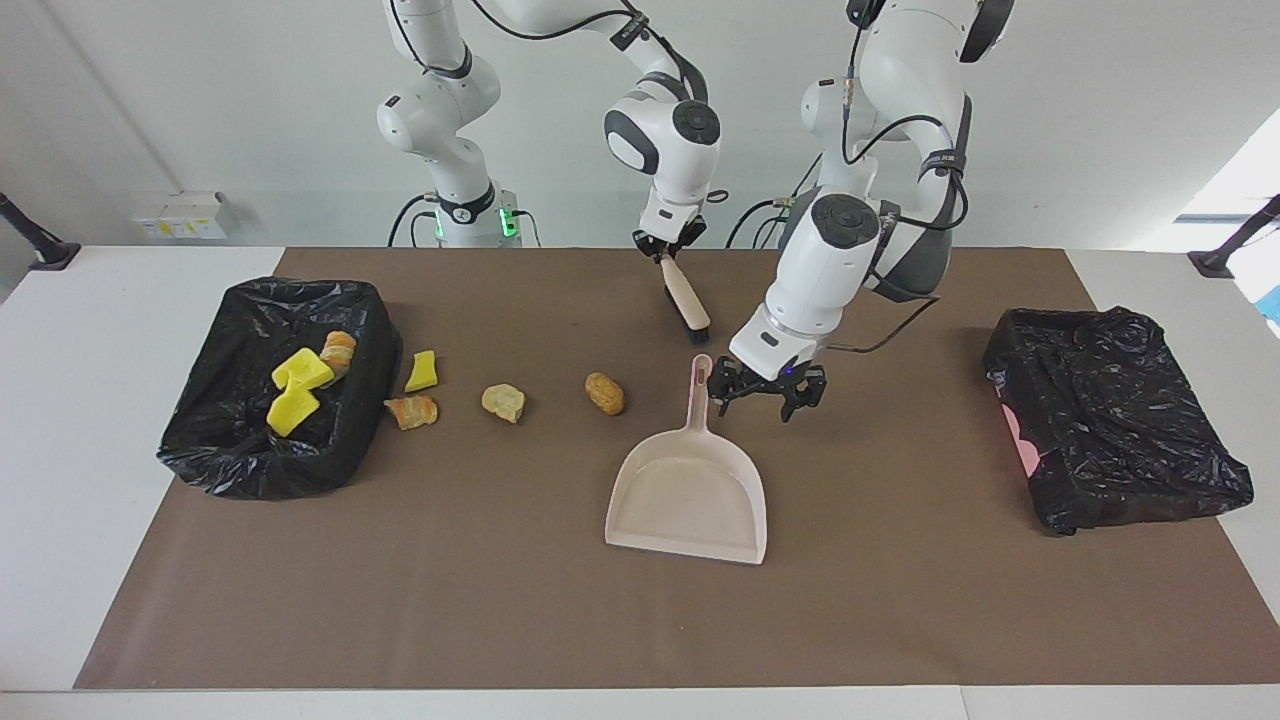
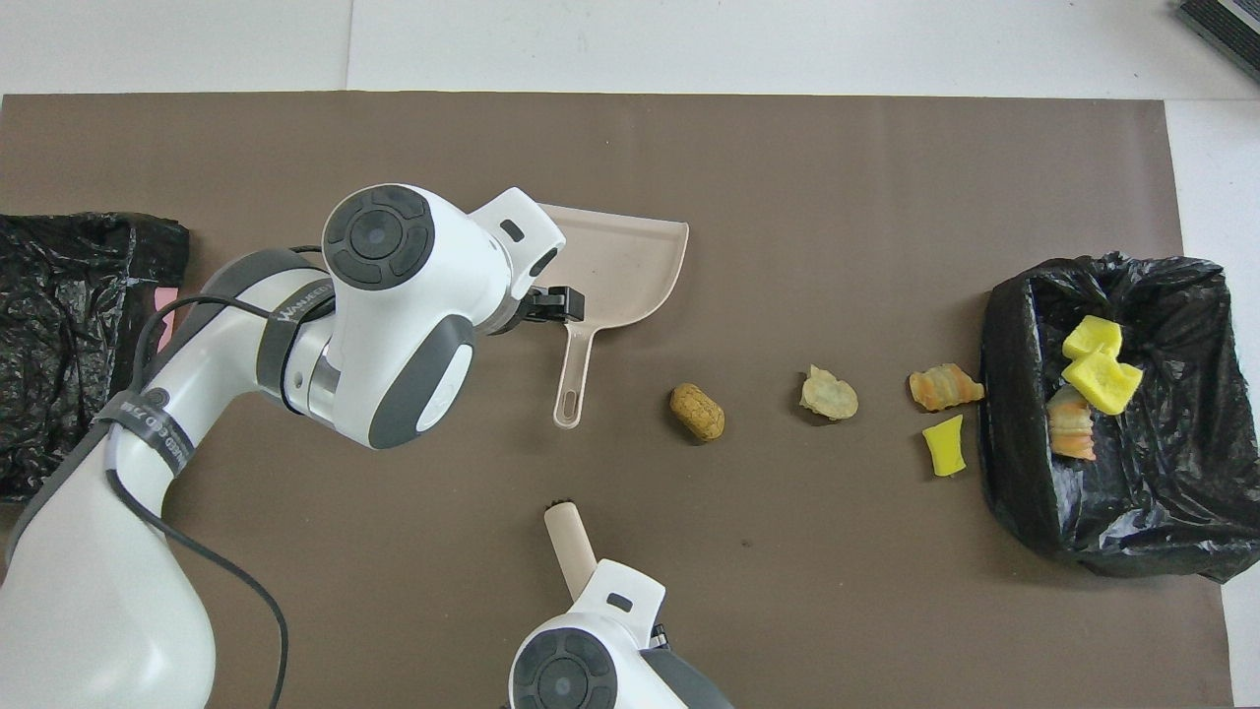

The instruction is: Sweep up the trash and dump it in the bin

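Trash is lying on the worktop and in the bin, well apart from the open left hand beside the dustpan; right hand is clamping the brush.

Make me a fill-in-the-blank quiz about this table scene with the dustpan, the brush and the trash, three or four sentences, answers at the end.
1. The right claw is shut on the handle of the ____.
2. The left claw hangs open beside the handle of the ____.
3. Outside the bin, ____ pieces of trash lie on the brown mat.
4. Inside that bin lie ____ pieces.

Missing words: brush; dustpan; four; three
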You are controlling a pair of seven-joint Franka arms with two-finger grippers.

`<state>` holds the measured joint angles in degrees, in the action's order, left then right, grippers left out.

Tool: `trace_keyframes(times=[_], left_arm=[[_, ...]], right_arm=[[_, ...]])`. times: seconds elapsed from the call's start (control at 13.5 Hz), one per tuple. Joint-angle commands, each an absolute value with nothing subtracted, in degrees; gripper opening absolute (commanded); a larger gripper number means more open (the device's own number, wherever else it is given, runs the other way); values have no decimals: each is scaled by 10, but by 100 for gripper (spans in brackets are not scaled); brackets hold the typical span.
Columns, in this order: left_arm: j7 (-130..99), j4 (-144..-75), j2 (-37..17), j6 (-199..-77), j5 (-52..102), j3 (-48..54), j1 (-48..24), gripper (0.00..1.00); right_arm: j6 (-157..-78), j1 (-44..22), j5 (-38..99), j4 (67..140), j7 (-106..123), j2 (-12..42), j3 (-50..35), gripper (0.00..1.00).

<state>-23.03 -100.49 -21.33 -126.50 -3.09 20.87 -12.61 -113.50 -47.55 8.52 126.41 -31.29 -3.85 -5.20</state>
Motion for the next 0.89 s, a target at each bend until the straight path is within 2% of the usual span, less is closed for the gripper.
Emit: trace_keyframes(times=[0.0,0.07,0.15,0.3,0.52,0.59,0.67,0.74,0.81], left_arm=[[-221,-1072,-190,-1325,-40,203,-139,100],[-220,-1084,-185,-1332,-40,204,-141,97],[-217,-1086,-185,-1332,-40,205,-141,90],[-217,-1086,-187,-1332,-40,205,-156,66],[-218,-1078,-189,-1326,-40,204,-159,59],[-220,-1078,-188,-1323,-40,204,-160,51],[-221,-1078,-187,-1318,-40,204,-163,34],[-220,-1078,-185,-1315,-40,204,-168,13],[-218,-1078,-185,-1307,-41,204,-168,0]], right_arm=[[-1101,-440,91,1267,-338,-89,-51,0],[-1090,-426,77,1263,-348,-97,-51,0],[-1065,-403,49,1253,-349,-99,-51,0],[-1021,-361,23,1228,-341,-99,-51,0],[-991,-291,14,1192,-304,-100,-51,0],[-987,-274,14,1184,-299,-100,-51,0],[-987,-254,14,1178,-294,-100,-51,0],[-988,-237,9,1173,-292,-99,-51,0],[-988,-218,4,1169,-289,-95,-52,0]])
